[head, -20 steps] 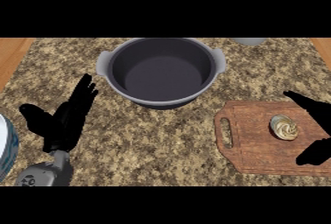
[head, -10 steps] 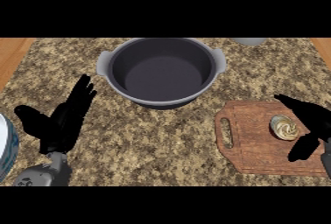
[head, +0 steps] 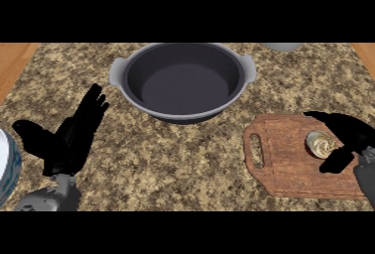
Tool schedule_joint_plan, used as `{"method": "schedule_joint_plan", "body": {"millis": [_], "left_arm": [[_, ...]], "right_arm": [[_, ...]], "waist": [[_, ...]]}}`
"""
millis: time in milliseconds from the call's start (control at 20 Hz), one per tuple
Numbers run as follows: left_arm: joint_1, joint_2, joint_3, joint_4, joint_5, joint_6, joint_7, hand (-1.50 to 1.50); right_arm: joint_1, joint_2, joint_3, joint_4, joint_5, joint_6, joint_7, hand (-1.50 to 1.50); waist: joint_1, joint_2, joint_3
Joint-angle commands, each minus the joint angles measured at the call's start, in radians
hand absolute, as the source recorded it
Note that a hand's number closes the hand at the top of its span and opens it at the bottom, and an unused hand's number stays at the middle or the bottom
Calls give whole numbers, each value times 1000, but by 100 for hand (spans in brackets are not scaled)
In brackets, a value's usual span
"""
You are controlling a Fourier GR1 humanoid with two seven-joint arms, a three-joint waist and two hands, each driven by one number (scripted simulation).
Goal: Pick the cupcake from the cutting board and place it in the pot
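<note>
Cupcake [head: 319, 144] on the cutting board [head: 285, 166], lower right of the pot [head: 183, 87]. The right hand [head: 353, 136] arches over it with fingers [head: 324, 117] spread from the thumb. The cupcake lies in that gap, and contact cannot be told. A strip of speckled worktop [head: 176, 158] separates board from pot. Lower left of the pot, the left hand [head: 73, 141] rests, fingers straight and together.

The speckled granite counter [head: 190, 163] bears a grey pot [head: 183, 82], a wooden cutting board [head: 285, 168] and a bowl [head: 6, 168].
</note>
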Motion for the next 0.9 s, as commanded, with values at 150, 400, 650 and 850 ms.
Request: {"method": "schedule_joint_plan", "body": {"millis": [150, 400, 650, 850], "left_arm": [[1, -15, 17, 42, 3, -30, -40, 0], [-40, 6, 75, 85, 25, -60, -38, 0], [27, -23, 21, -16, -25, -40, -3, 0], [-21, -27, 40, 30, -12, -21, 4, 0]], "right_arm": [[5, 54, 5, -32, 24, -66, -101, 150], [29, 71, 6, -32, 66, -99, -151, 150], [15, 50, -72, -87, 41, -47, -146, 150], [22, 377, 44, -191, 170, -169, 329, 150]], "waist": [[-3, 0, 0], [-4, 0, 0], [-3, -2, 0], [-16, -9, -3]]}}
